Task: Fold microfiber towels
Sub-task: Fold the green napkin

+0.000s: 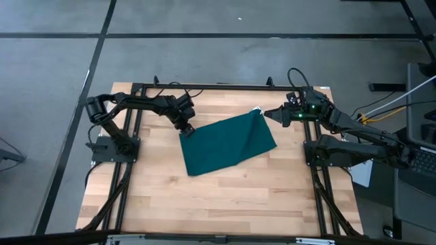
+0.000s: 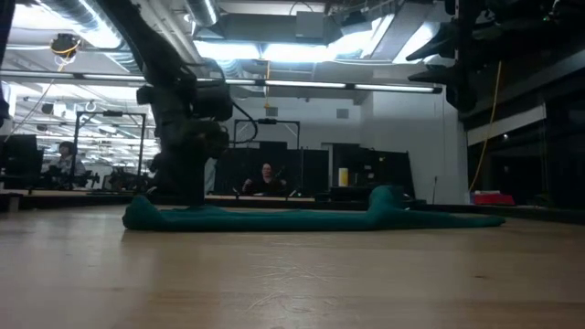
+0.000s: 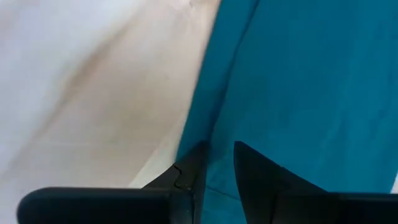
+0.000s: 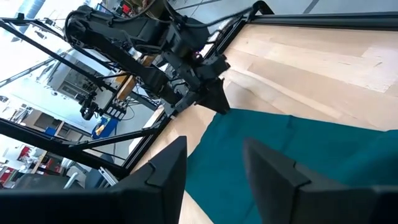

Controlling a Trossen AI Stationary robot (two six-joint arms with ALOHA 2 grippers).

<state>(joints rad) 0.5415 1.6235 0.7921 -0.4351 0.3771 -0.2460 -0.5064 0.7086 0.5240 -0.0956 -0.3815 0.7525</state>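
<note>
The dark teal microfiber towel (image 1: 228,144) lies flat and skewed on the middle of the wooden table, with a small white tag (image 1: 257,108) at its far right corner. My left gripper (image 1: 187,129) is down at the towel's far left corner, its fingers part open at the cloth (image 3: 311,81). In the low view it stands on the towel's left end (image 2: 187,196). My right gripper (image 1: 268,114) hovers open above the far right corner, level with nothing between its fingers (image 4: 214,168). My left gripper is at the towel's left edge near the far left corner (image 3: 211,134), its two fingers not yet pinching it, a ridge of cloth running into the narrow gap. The fingers slant steeply down from the table's left. The towel stays flat on the table, slack.
Black frame rails (image 1: 204,86) run round the table's far, left and right sides. Bare wood (image 1: 218,204) lies between the towel and the near edge. Equipment and cables (image 1: 415,156) stand off the right edge. People sit in the room beyond (image 2: 267,178).
</note>
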